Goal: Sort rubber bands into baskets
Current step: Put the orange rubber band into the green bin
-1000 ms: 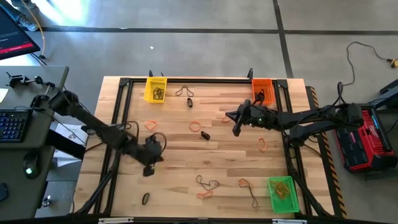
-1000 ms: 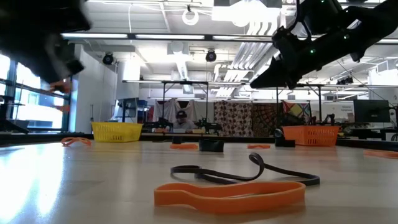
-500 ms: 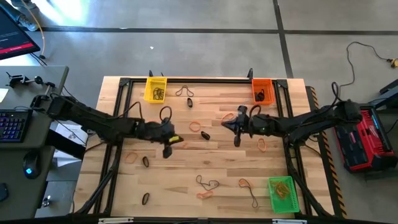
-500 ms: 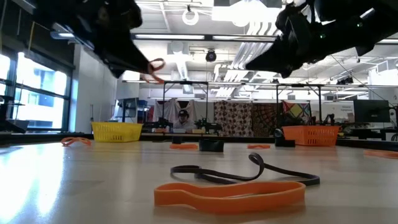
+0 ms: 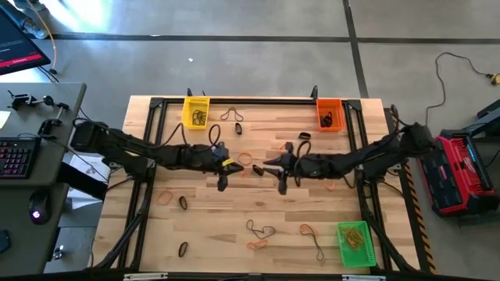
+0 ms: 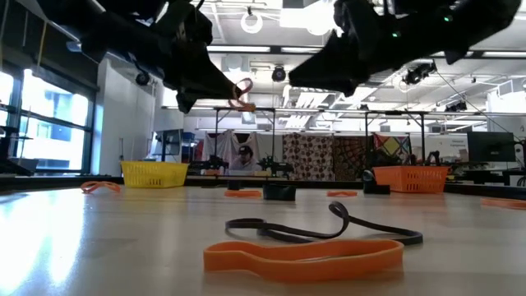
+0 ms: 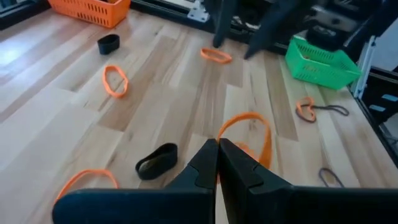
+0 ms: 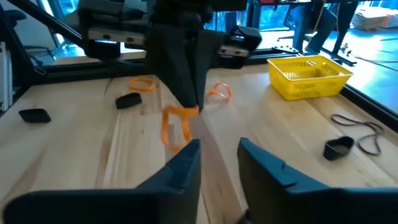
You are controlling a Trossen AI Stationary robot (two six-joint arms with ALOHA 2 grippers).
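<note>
Your left jaws (image 7: 217, 163) are clamped on an orange rubber band (image 7: 247, 135), mid-frame above the tabletop (image 5: 234, 211). Right jaws (image 8: 217, 155) stand parted, empty, just right of it. Yellow basket (image 5: 195, 112) upper left and orange basket (image 5: 329, 114) upper right each hold dark bands; green basket (image 5: 353, 243) lower right holds olive ones.

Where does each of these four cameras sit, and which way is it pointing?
High view: overhead, looking straight down on the table, both arms and all three baskets.
Low view: at tabletop height, looking level across it; both arms cross overhead.
Left wrist view: on the left arm, facing past the shut left gripper, which pinches an orange rubber band.
Right wrist view: on the right arm, facing past the open right gripper.
Shared: both wrist views show that held band.
</note>
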